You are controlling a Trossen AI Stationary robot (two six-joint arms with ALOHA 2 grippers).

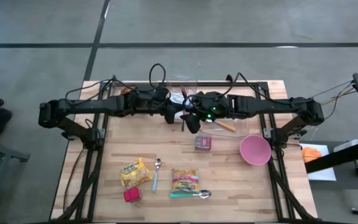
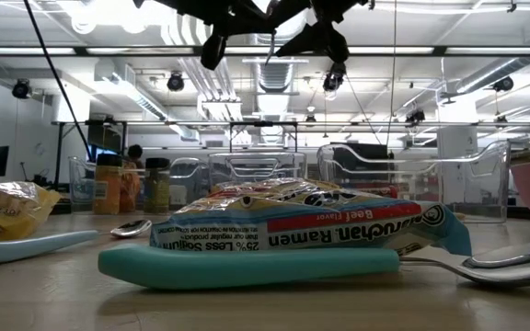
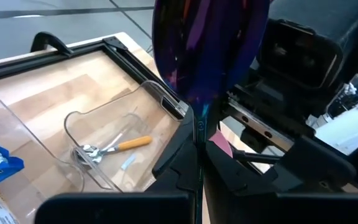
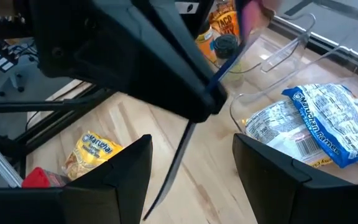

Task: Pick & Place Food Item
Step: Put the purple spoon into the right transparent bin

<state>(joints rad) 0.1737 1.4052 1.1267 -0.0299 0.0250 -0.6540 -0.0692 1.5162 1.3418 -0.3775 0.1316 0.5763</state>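
Bright overhead ceiling lights (image 2: 274,55) glare; wrist views blurred, perhaps by nearness

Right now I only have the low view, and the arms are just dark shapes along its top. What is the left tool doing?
Observer: The left tool is shut on a purple spoon, above the table's far middle.
Operator: And the right one?
Observer: The right tool is open and faces the left tool.
Operator: Where's the bowl?
Observer: The pink bowl sits near the table's right edge, apart from the ramen packet.
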